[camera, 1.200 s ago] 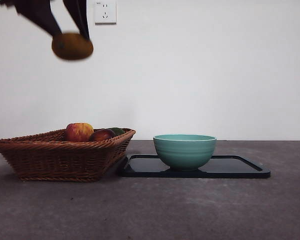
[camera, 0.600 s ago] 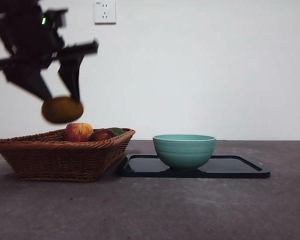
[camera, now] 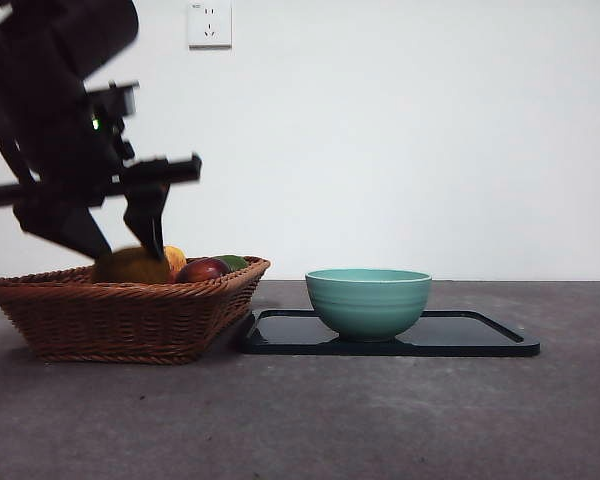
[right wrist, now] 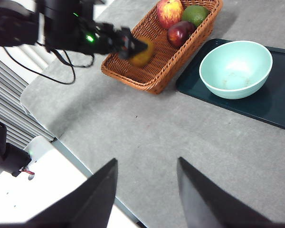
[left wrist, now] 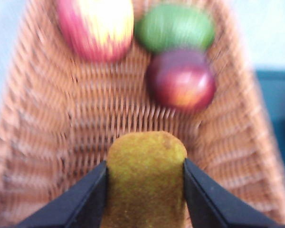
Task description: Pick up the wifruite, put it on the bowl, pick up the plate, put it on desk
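My left claw (left wrist: 145,190) is pinching the wifruite (left wrist: 146,178), both jaws pressed to its sides, and over the last second it has dropped from high by the wall socket (camera: 210,24) down to the wicker basket (camera: 120,315), so the fruit now sits at rim level above the basket floor, near the dark red fruit (left wrist: 181,79), with the streaked apple (left wrist: 96,26) and the green fruit (left wrist: 175,26) further back. I read that as a detour: the fruit is heading back into the basket, not toward the teal bowl (camera: 368,300), which stands empty on the dark plate (camera: 480,340) just beside the basket on the tabletop (camera: 380,420). So neither step is done. My right claw (right wrist: 147,190) waits high above, jaws spread, holding nothing. I can read no brand, label or writing anywhere; the fruit carry no stickers that I can make out.
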`<action>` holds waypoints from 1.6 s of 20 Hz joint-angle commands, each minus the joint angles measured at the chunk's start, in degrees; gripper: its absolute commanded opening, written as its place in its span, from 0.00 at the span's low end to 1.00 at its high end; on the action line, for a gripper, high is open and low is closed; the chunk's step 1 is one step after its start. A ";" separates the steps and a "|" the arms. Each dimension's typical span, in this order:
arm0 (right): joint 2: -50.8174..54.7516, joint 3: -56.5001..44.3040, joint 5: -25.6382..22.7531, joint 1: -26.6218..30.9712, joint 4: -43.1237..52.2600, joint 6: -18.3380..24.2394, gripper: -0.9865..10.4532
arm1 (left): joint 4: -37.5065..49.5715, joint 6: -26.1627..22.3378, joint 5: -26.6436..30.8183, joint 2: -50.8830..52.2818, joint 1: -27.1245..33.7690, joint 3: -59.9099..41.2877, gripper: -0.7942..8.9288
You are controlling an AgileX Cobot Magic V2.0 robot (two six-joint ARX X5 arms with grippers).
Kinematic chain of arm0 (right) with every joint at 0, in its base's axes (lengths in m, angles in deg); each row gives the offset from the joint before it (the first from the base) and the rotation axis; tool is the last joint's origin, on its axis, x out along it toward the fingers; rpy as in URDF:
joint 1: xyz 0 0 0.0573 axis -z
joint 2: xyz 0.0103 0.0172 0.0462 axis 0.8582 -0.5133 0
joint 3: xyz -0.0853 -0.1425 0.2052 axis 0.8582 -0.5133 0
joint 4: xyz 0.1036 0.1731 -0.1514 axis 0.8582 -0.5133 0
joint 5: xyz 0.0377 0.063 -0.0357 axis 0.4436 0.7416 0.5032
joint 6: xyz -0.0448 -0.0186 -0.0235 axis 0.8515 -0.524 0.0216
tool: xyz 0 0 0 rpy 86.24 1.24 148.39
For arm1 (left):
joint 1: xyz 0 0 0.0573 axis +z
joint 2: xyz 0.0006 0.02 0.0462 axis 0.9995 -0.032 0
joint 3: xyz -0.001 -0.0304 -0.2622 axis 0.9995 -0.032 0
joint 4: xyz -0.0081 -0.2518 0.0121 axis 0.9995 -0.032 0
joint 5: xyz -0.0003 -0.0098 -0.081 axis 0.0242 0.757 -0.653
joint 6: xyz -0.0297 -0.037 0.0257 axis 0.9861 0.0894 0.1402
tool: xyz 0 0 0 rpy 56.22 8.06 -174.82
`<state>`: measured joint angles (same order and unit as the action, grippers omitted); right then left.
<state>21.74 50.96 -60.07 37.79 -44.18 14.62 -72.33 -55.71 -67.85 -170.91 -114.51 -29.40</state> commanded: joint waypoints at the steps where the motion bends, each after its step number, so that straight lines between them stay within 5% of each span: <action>1: -0.07 0.96 -0.04 -0.28 0.55 -0.02 0.26 | 1.49 -0.68 0.11 -3.19 -0.13 0.28 0.27; 6: -0.07 0.96 -0.07 -0.31 0.55 -0.20 0.26 | 1.46 -0.68 0.11 -4.13 -0.13 0.28 0.30; 9: -0.07 0.96 -0.07 -0.31 0.55 -0.20 0.26 | 0.74 -0.63 0.09 -4.13 -0.13 0.28 0.44; 20: -0.07 0.96 -0.09 -0.28 0.57 -0.15 0.26 | -0.98 -2.38 -1.33 5.77 -0.68 0.35 0.47; 32: -0.07 0.96 -1.77 -0.28 0.57 -0.15 0.26 | -21.90 -11.50 -30.10 31.45 -0.72 0.35 0.47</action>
<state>21.74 50.96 -61.76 37.79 -44.18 14.60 -94.89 -65.40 -97.81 -138.83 -114.93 -29.51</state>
